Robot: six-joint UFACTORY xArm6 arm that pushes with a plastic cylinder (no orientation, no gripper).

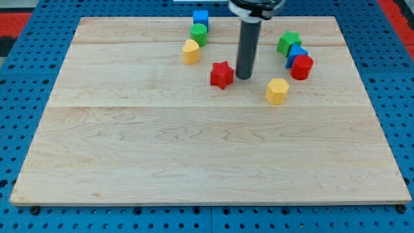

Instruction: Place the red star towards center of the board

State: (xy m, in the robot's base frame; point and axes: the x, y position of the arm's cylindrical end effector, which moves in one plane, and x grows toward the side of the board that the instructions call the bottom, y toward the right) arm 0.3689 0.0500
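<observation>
The red star lies on the wooden board, above the board's middle and slightly right of centre. My tip stands just to the star's right, very close to it or touching it; I cannot tell which. The dark rod comes down from the view's top.
At the star's upper left sit a yellow block, a green cylinder and a blue cube. To the right are a yellow block, a red cylinder, a blue block and a green star.
</observation>
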